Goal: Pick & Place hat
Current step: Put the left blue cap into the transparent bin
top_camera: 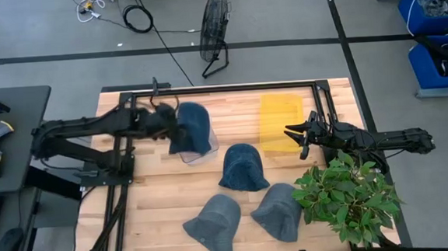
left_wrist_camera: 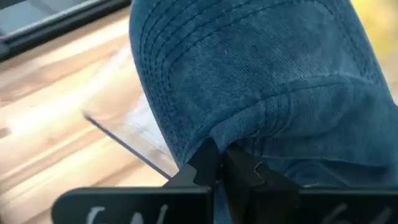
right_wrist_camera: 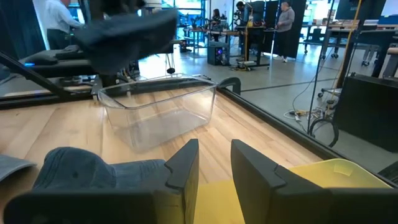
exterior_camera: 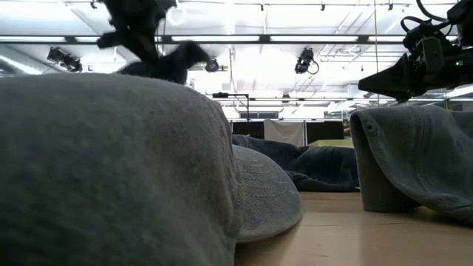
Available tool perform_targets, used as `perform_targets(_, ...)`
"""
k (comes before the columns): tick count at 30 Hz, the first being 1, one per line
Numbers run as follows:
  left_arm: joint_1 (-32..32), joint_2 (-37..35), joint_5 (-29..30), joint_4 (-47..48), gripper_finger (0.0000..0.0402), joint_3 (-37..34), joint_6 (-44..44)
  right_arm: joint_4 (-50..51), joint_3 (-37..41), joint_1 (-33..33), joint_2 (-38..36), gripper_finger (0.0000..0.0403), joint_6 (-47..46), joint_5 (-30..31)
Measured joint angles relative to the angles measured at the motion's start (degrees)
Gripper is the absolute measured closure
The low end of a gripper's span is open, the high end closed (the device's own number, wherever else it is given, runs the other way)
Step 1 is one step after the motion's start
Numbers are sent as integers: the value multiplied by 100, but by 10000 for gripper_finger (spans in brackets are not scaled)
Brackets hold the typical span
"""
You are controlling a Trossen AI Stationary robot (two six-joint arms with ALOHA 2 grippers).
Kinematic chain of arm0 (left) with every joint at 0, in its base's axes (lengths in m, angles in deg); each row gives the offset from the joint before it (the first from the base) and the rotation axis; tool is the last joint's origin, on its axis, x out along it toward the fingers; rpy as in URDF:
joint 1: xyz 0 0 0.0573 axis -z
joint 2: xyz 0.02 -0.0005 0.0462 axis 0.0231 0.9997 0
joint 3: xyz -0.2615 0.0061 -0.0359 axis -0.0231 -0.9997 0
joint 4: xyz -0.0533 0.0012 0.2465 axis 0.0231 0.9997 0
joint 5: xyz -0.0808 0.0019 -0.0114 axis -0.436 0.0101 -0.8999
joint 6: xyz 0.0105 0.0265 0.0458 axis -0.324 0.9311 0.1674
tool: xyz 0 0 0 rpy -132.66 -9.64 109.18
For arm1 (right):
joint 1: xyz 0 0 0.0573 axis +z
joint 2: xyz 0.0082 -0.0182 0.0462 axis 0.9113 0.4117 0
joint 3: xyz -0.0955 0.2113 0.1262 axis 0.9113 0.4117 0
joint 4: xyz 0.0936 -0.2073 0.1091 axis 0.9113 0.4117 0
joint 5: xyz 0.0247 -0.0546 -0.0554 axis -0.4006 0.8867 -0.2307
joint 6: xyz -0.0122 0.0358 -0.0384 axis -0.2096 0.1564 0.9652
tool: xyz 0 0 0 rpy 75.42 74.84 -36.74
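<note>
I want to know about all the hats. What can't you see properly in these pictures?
- Low view: a near hat fills the picture and hides most of the table.
- High view: the clear bin is mostly hidden under the held hat.
- Right wrist view: the held hat is blurred.
- Left wrist view: the hat's edges are cut off.

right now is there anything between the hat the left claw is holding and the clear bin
Nothing visible. The left claw is shut on the blue hat, which hangs right over the clear bin. The bin looks empty; the other hats lie apart from it.
</note>
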Motion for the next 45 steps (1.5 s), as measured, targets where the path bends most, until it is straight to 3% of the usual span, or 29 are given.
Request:
perform_targets(11,-1044,1244,-47,-521,384,-2,428,0,0,2,2,302,0,-3)
perform_targets(20,-1140,1177,196,-1246,383,49,545,-2,0,1,2,302,2,-3)
perform_targets(29,-1067,1173,132,16,383,103,-81,0,0,2,2,302,0,-1)
perform_targets(45,-732,1173,-300,985,383,103,-328,0,0,2,2,302,0,-5)
